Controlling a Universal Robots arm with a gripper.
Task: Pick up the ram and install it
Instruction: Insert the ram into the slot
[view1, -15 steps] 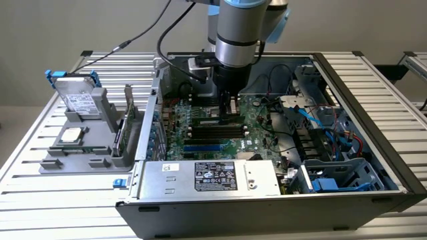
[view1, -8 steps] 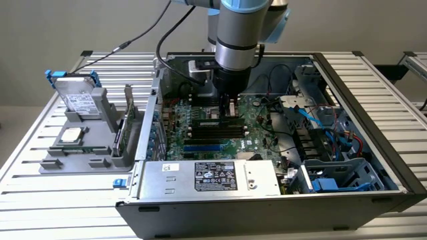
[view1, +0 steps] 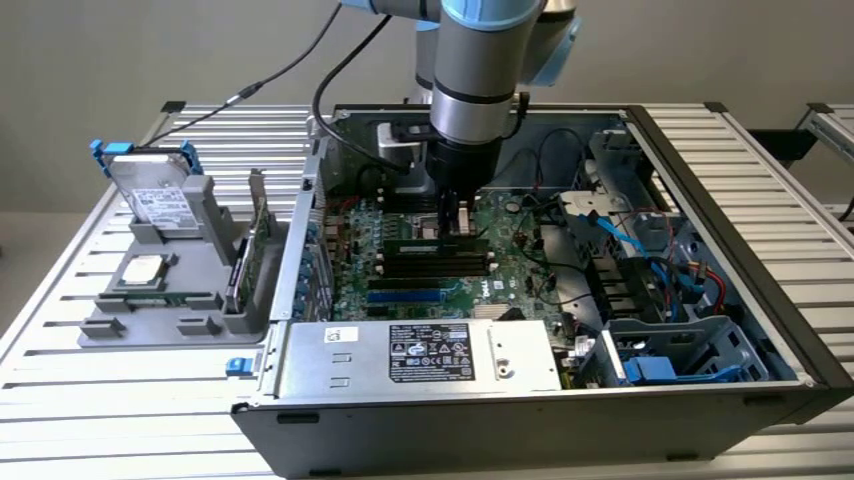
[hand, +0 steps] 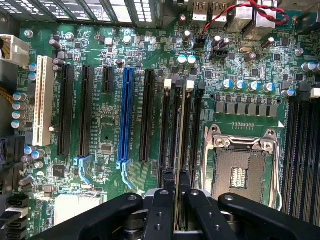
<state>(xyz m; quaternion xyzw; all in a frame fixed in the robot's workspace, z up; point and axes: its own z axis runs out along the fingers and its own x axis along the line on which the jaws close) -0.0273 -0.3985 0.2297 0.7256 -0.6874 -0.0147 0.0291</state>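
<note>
On the slatted bench, in the open case, the gripper pinched the ram edge-on among slots beside the socket, mid-board, where any tilt or offset would likely jam it against a latch.

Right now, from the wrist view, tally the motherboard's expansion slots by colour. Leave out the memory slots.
White slot: 1
Blue slot: 1
Black slots: 4, one of them short
Total: 6
Not counted: the ram held in the gripper.
</note>
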